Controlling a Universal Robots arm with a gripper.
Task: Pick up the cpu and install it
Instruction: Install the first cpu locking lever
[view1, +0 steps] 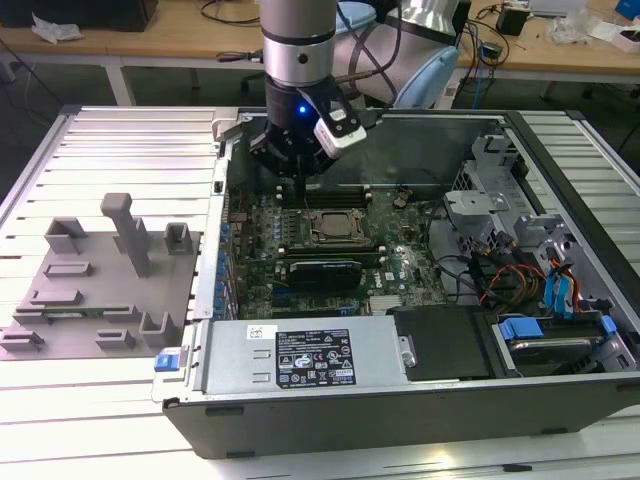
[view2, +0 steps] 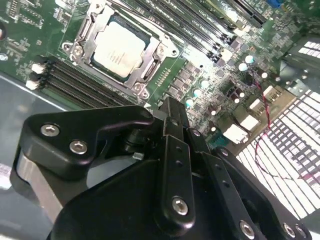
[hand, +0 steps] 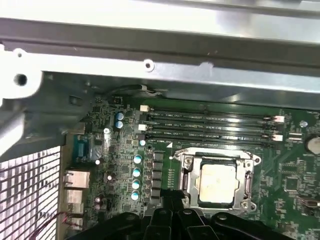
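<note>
One open dark-grey sheet-metal computer case (view1: 400, 425) lies on a ribbed aluminium table (view1: 120, 140). It holds a green circuit board (view1: 405, 262), a labelled silver box (view1: 300, 358) along its near wall, and bundled coloured cables (view1: 510, 280) toward the exterior view's right. On the board, a square bright-metal socket frame (view2: 80, 47) holds the cpu (view2: 119, 49), a flat square chip with a pale matt silver top. The chip lies level inside the frame. The black jointed gripper (view2: 173, 106) hangs just beside the socket, apart from the chip. Its fingers are drawn together with nothing between them. A grey moulded fixture plate (view1: 90, 290) with upright posts rests on the table outside the case, toward the exterior view's left.
</note>
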